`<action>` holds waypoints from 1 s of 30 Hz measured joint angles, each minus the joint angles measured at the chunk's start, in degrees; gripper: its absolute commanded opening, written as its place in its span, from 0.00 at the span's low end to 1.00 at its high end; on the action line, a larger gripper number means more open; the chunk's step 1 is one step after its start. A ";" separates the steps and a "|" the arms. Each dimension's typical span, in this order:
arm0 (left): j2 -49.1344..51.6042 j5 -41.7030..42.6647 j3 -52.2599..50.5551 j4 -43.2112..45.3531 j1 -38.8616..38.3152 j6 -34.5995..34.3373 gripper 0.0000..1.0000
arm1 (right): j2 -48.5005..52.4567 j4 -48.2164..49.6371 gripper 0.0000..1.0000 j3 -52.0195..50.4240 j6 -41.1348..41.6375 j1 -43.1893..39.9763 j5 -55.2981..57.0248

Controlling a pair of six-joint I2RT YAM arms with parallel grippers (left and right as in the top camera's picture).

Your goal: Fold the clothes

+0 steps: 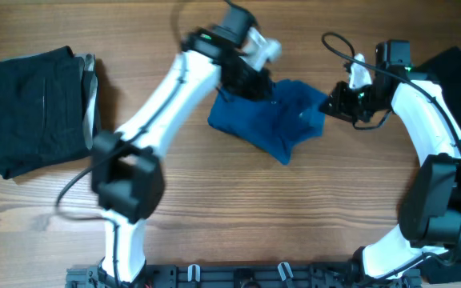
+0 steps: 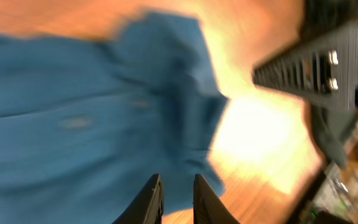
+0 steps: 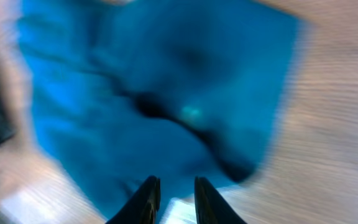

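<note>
Overhead, our white left arm (image 1: 162,96) stretched to the crumpled medium-blue fabric shirt (image 1: 282,120) on the middle of the wooden bench (image 1: 230,208); a folded black garment (image 1: 30,108) lay far left. Left wrist: left fingers (image 2: 151,202) stood narrow over the shirt (image 2: 92,124). Right wrist: right fingers (image 3: 146,199) were narrow too, over the shirt (image 3: 166,81), and we saw nothing between them.

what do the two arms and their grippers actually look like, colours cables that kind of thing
Both the left arm and right arm have smooth white tubular links joined by bulky black joints. Thin black cables loop off each one. The left gripper and right gripper end in two slim dark fingers with narrow tips. No readable markings show.
</note>
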 measured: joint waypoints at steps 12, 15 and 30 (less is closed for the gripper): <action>5.70 3.61 -22.53 4.15 8.74 0.92 0.23 | 13.51 10.12 0.06 0.44 13.33 19.28 10.27; 6.12 1.95 -24.06 4.74 9.64 0.94 0.36 | 13.55 10.10 0.10 0.55 12.20 19.08 8.90; 2.71 7.08 -15.06 14.19 14.95 -0.31 1.00 | 9.99 19.19 0.06 1.86 14.27 19.06 12.13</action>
